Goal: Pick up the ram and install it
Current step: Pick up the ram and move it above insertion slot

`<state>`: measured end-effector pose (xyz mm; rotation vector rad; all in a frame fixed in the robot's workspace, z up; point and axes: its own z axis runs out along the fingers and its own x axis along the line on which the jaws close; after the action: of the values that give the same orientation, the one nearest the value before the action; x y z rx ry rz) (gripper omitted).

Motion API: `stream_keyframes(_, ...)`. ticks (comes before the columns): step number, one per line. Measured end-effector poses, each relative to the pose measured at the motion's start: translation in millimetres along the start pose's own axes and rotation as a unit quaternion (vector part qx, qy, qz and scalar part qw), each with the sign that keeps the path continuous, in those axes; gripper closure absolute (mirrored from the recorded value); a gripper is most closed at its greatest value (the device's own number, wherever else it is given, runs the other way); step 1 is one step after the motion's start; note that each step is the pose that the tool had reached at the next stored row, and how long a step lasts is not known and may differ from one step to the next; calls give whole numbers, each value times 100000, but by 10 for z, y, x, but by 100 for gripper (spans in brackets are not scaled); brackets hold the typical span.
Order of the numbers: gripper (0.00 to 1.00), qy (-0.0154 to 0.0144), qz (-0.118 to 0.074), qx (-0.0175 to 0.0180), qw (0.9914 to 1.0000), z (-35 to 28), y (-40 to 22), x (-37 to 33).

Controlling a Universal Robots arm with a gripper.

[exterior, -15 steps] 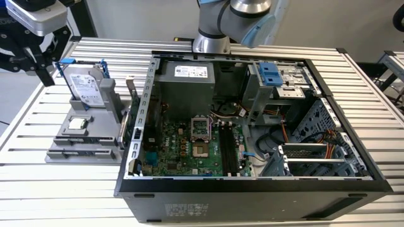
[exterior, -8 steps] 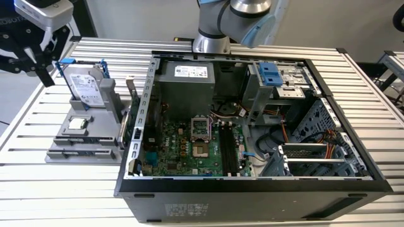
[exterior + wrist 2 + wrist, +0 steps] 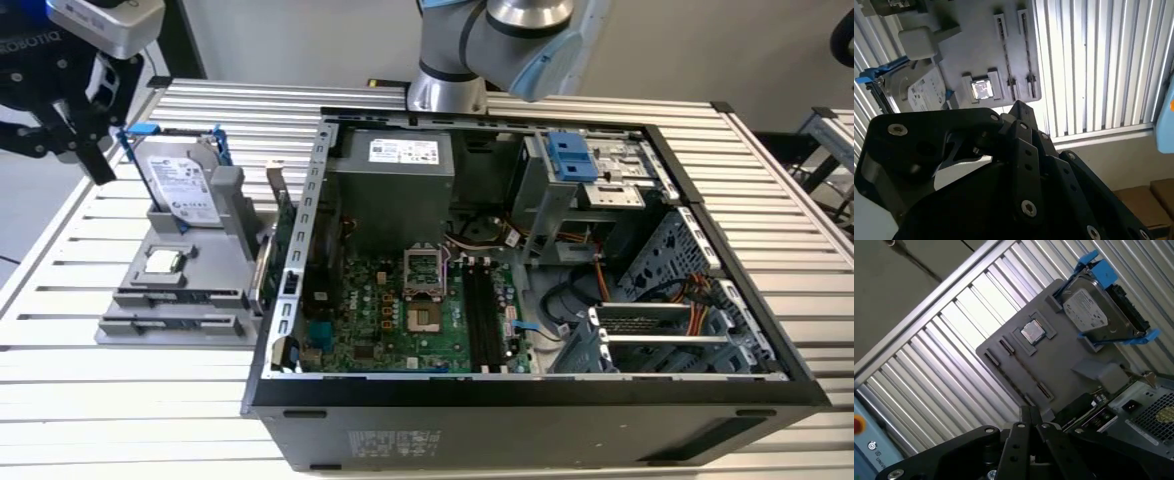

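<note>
- The arm (image 3: 514, 30) rises from behind the case (image 3: 534, 425) and reaches over to the exterior view's left.
- Its gripper (image 3: 99, 165) hangs high above the holder (image 3: 174, 298) and points down at it.
- The fingers (image 3: 1025, 416) are black and flat. In the first wrist view their tips meet, and nothing can be seen between them.
- The ram sticks stand in the two long thin slots on the holder.
- Two long thin slots (image 3: 1024, 371) on the holder look like dark lines in the first wrist view.
- The holder is smooth grey plastic with steps and pockets.
- A silver drive (image 3: 180, 182) with blue brackets stands upright in the holder.
- A small, square, shiny chip (image 3: 163, 262) lies flat in a pocket near the drive.
- The case is a black metal box, open on top, with a green board (image 3: 387, 320) inside.
- The table (image 3: 120, 410) is made of long silver ribs.
</note>
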<state>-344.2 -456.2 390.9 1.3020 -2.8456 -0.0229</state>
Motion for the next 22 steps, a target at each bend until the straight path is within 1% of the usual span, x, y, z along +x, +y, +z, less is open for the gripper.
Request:
stream_keyframes(3, 100, 102, -2730, 62, 99963, 0, 0, 0)
stream_keyframes(6, 100, 193, -5123, 114, 99868, 0, 2, -2)
stream_keyframes(9, 100, 246, -7891, 134, 99688, 0, 2, -2)
stream_keyframes(11, 100, 277, -9685, 143, 99529, 0, 2, -3)
stream_keyframes(12, 100, 290, -10554, 151, 99441, 0, 2, -3)
stream_keyframes(14, 100, 324, -12419, 159, 99225, 0, 2, -3)
stream_keyframes(15, 100, 341, -13316, 165, 99109, 0, 2, -3)
stream_keyframes(17, 100, 371, -15120, 176, 98850, 1, 2, -3)
stream_keyframes(19, 100, 397, -16866, 188, 98566, 2, 2, -3)
stream_keyframes(21, 100, 428, -18690, 201, 98237, 4, 3, -3)
stream_keyframes(22, 100, 441, -19602, 216, 98059, 4, 3, -3)
